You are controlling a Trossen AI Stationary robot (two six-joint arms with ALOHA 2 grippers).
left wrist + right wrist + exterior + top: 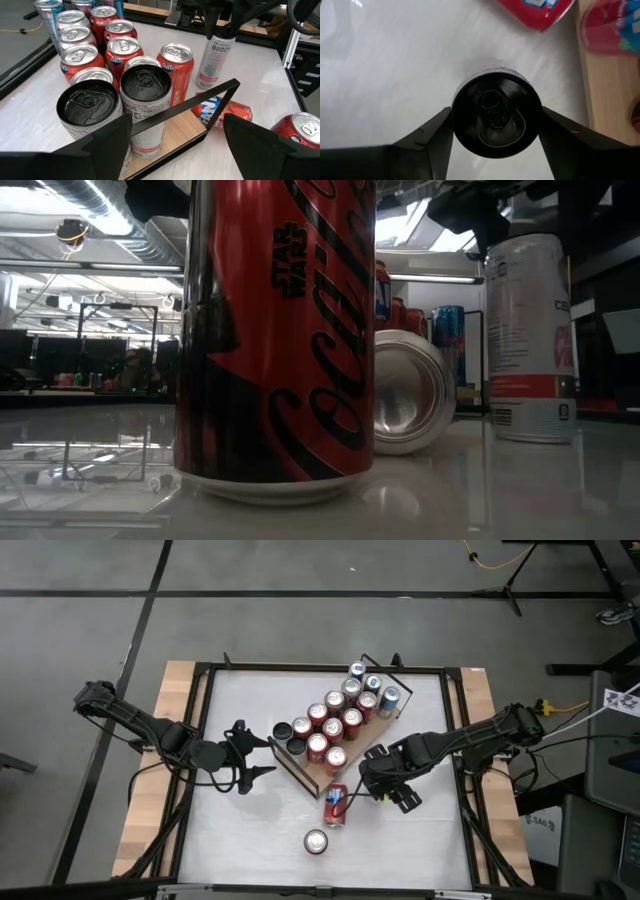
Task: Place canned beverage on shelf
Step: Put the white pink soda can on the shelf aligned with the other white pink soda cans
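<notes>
The bench point(250, 830) is white with a black frame. The shelf point(372, 745) is light wood with black wire rails. Most cans on it point(335, 727) are red with silver tops; two point(290, 737) have black tops. A red-and-blue can point(335, 806) lies beside it. Both claws are black.

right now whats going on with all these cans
The right gripper is closed around a black-topped can standing on the table next to the shelf. The shelf already holds many cans. One red can lies on its side nearby, another stands alone. The left gripper waits open at the shelf's other side.
</notes>
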